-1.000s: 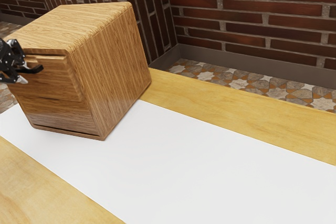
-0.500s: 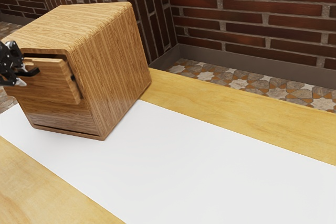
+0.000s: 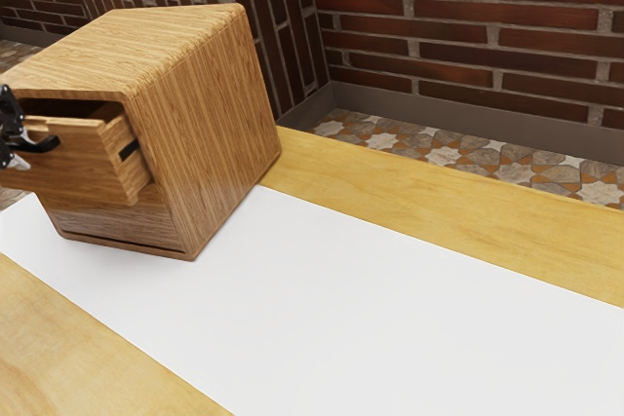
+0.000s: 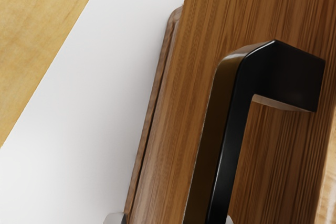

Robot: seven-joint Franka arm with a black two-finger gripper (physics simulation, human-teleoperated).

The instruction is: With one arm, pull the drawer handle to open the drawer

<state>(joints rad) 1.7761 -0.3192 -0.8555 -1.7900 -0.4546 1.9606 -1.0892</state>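
- End effector [image 3: 10, 135] sits at the black drawer handle [image 4: 233, 140]; whether it grips, you cannot tell.
- Drawer [image 3: 83, 158] stands partly out of the wooden cabinet [image 3: 200, 94] on the table [image 3: 409, 328].
- Pull straight along the drawer's travel, steadily, so the cabinet doesn't slide.

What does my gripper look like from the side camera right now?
The gripper is black, with an angular, blocky body built from several hard-edged parts. Small pale grey or white patches break up the black on its upper and lower parts. I can make out no cables, labels or markings on it.
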